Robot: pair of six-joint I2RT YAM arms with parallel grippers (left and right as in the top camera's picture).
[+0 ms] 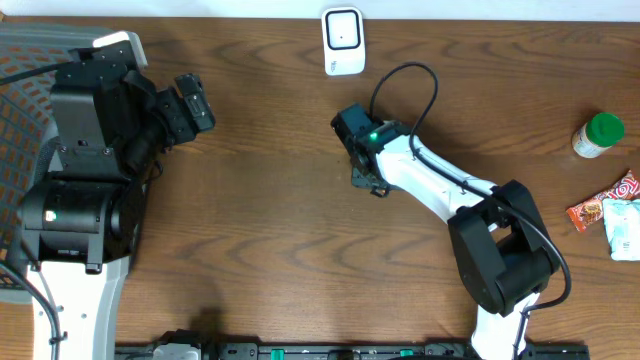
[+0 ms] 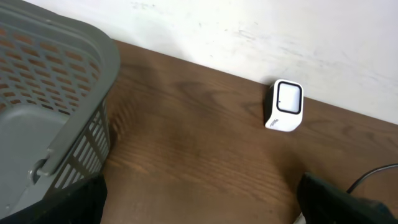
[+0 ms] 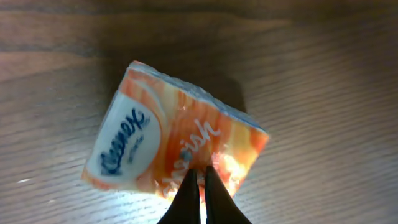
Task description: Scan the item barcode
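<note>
Now the right claw is clamped on the tissue pack at its near edge; grasp looks made; next, lift it, barcode toward the scanner ahead.

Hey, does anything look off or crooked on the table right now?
The Kleenex tissue pack lies askew to the right hand, which pinches just its edge with jaws almost touching, a thin grip. Nothing looks spilled or damaged.
</note>
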